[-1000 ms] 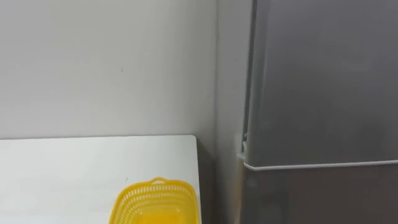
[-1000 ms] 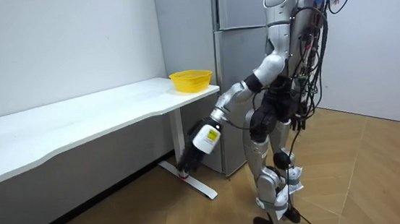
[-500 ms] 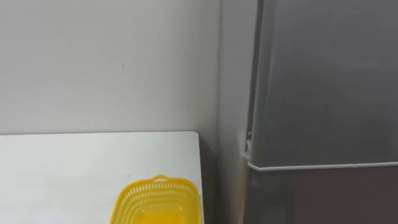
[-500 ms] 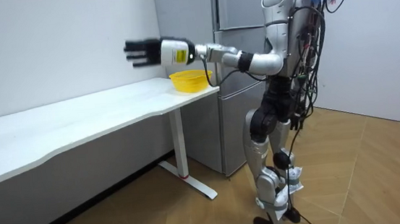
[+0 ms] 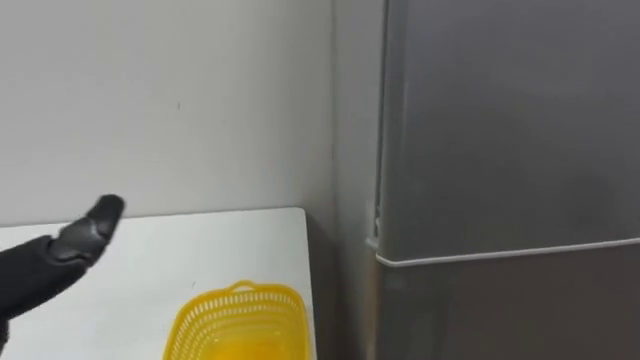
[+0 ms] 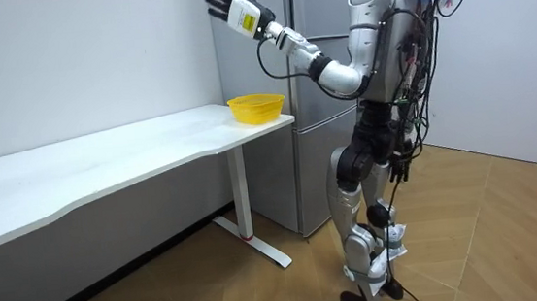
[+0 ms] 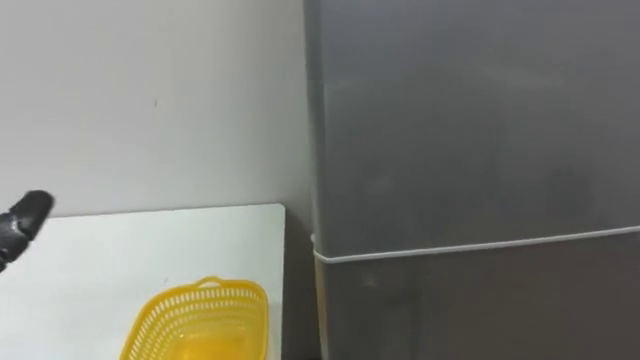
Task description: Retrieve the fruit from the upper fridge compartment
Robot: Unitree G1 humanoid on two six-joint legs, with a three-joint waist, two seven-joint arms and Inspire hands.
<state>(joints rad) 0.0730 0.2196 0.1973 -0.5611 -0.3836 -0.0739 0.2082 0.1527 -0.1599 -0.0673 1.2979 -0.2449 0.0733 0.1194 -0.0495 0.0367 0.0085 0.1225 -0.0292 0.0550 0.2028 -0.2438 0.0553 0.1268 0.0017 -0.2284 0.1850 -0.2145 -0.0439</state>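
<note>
- Grey fridge (image 5: 500, 140): both doors closed; a pale seam divides upper from lower;
- Yellow basket (image 5: 236, 300) on the white table (image 5: 170, 250) looks empty;
- Left hand (image 6: 230, 2) held high; fingers straight, spread, holding nothing.

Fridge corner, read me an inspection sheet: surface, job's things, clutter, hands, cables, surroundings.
Surface: white table, bare apart from a basket.
Job's things: grey fridge, upper door shut; yellow basket at the table's end next to it.
Clutter: nothing seen.
Hands: left hand open, held high near the upper door, holding nothing.
Cables: black ones hanging from my back.
Surroundings: white wall, wood floor.
</note>
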